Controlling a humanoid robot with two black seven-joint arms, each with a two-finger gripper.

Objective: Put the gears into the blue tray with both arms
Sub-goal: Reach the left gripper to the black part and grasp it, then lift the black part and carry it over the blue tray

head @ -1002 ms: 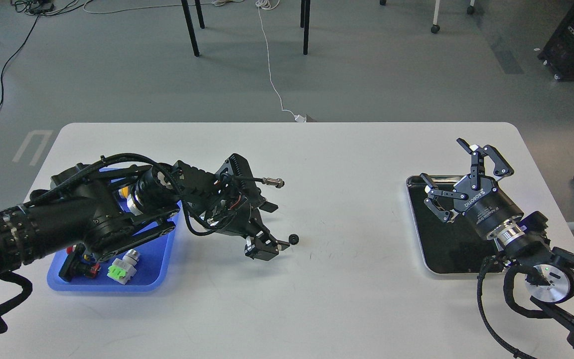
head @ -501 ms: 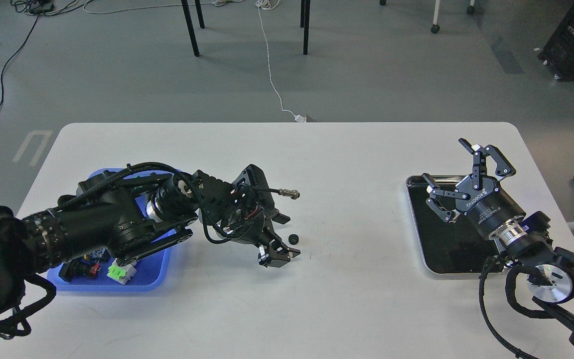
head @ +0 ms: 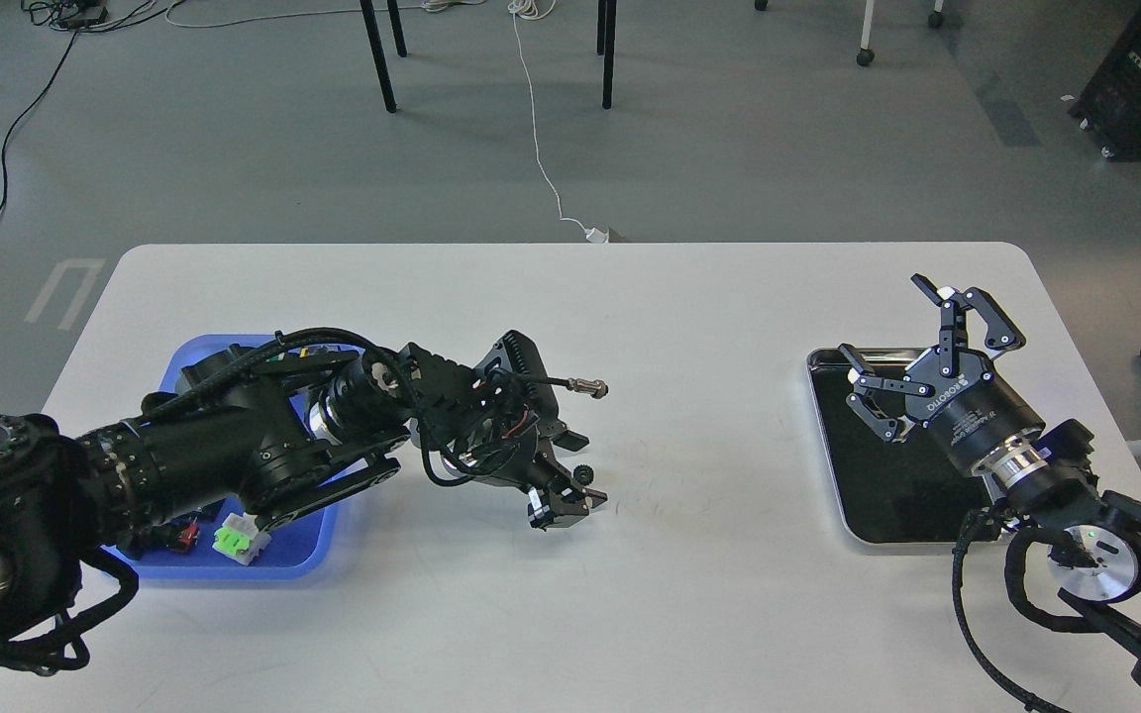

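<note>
A: Black item, one: gear [head: 584,474], lying on the white counter [head: 689,327], near the middle, well apart from the blue tray [head: 285,555].

B: Left tool [head: 570,492]?

A: Over the last second it had slid rightward from beside the tray and come down around the gear; fingers spread, one on either side, nothing clamped yet. Judged: pick-up about to close, gear not yet delivered.

B: Right tool [head: 912,342]?

A: Unmoved, fingers wide apart and empty, hovering above the black tray [head: 878,515].

B: Blue tray contents?

A: Coloured switches [head: 234,540]; no gear visible inside, though the arm hid much of it.
</note>
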